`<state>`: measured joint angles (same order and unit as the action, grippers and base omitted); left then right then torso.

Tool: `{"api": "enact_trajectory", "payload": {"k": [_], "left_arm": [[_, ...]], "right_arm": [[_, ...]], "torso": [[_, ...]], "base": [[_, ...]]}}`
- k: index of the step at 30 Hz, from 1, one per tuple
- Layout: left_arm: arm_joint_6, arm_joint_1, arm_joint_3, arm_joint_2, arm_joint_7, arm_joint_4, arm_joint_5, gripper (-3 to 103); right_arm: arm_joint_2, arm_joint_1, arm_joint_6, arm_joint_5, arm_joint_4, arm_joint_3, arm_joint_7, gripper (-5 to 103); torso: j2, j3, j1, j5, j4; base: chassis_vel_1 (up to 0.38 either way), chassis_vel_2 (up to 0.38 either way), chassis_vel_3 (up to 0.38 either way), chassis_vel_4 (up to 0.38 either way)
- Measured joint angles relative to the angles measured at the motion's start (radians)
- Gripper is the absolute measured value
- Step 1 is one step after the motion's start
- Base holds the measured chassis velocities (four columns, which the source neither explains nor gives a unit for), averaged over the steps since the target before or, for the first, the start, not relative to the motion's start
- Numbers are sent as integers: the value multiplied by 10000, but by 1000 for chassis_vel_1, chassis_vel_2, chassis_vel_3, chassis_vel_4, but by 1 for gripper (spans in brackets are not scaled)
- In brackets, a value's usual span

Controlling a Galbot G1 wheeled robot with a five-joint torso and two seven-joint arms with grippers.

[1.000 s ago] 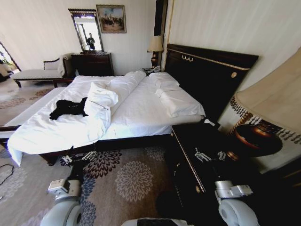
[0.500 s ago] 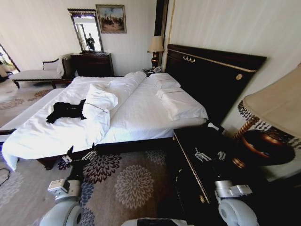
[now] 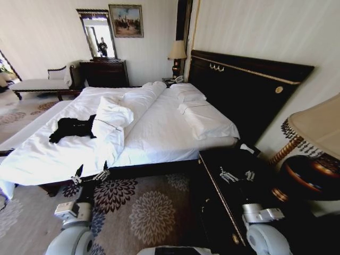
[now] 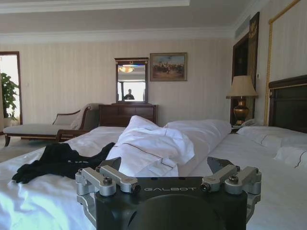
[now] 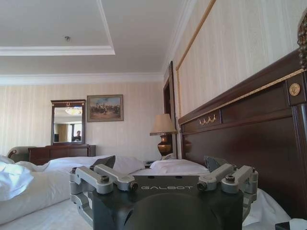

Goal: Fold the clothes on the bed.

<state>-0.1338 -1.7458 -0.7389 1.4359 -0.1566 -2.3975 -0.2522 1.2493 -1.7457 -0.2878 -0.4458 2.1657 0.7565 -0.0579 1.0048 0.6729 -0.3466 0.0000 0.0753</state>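
White bed (image 3: 159,133), black T-shirt (image 3: 71,127) crumpled well beyond both parted end effectors (left (image 3: 90,174), right (image 3: 236,174)).

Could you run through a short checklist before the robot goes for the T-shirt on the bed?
1. T-shirt in sight on the bed: ok.
2. T-shirt lying flat: not ok, it is crumpled beside the bunched duvet.
3. Left gripper open: ok, fingers spread, nothing held.
4. Right gripper open: ok, nothing held, over the dark nightstand.
5. Grippers over the mattress: not ok, both sit short of the T-shirt.
6. Nothing lying on the T-shirt: ok.
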Motion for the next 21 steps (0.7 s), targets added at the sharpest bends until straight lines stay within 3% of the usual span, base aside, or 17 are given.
{"api": "enact_trajectory", "payload": {"k": [21], "left_arm": [[23, 32, 29, 19, 7, 63, 18, 100]], "right_arm": [[-3, 40, -9, -1, -63, -6, -26, 100]], "torso": [[0, 0, 0, 0, 0]], "base": [[-115, 120, 114, -114]]}}
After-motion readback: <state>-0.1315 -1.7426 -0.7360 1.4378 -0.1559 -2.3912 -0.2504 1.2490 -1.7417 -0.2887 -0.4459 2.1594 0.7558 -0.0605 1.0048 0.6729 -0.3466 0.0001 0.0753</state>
